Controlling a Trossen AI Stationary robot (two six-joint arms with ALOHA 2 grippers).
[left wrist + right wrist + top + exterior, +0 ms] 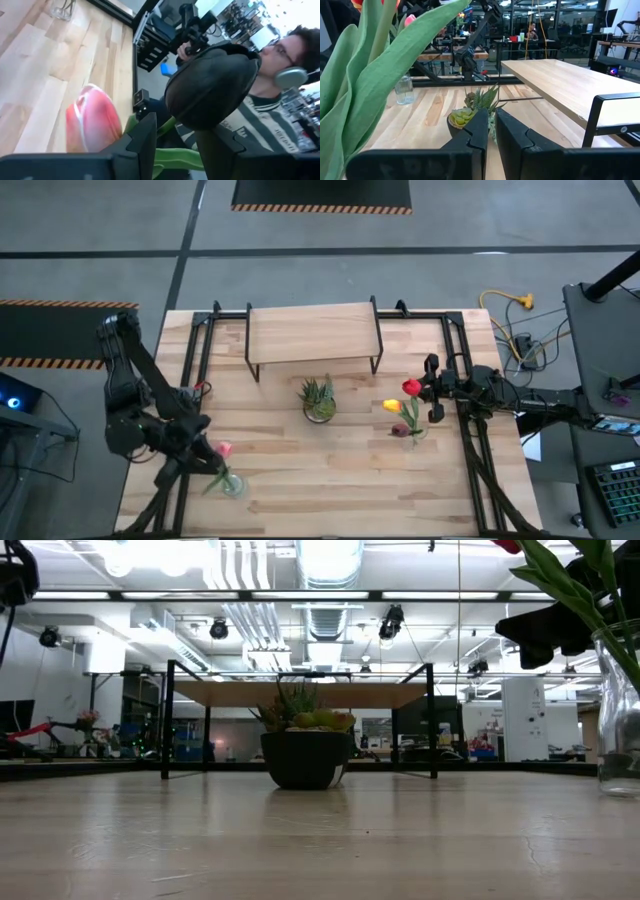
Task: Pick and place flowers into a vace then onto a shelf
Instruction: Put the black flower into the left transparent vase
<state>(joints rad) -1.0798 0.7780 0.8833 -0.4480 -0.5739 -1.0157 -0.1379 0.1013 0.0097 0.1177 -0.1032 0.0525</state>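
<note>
Left fingers: my left gripper [175, 130] stands part open, the two dark fingers [145, 140] apart with a green stem lying in the gap; I cannot tell whether either finger presses it.
Left touch: the pink artificial tulip [92, 125] has its head just beside my fingers.
Left place: my left gripper [203, 452] hangs over the clear glass vase [233, 484], and the pink artificial tulip [224, 448] stands in it, near the table's front left corner.
Right fingers: my right gripper [490, 117] is closed to a thin slit, and nothing shows in it.
Right touch: broad green leaves [380, 75] rise close beside my right wrist; I cannot tell if I hold their stem.
Right place: my right gripper [432, 392] sits just beside the red artificial tulip [411, 387]; the yellow artificial tulip [392, 406] and dark maroon artificial tulip [400, 430] are near it.
Edges: black rails run along both sides of the slatted light-wood table [330, 490].
Middle: the small spiky green plant in a dark bowl [319, 400] stands between my arms.
Shelf: the low light-wood board on black legs [312, 332] is at the far edge, its top bare.
Open room: bare wood lies between vase and plant.
Beyond: a person in a striped top [260, 120] sits past the table.
</note>
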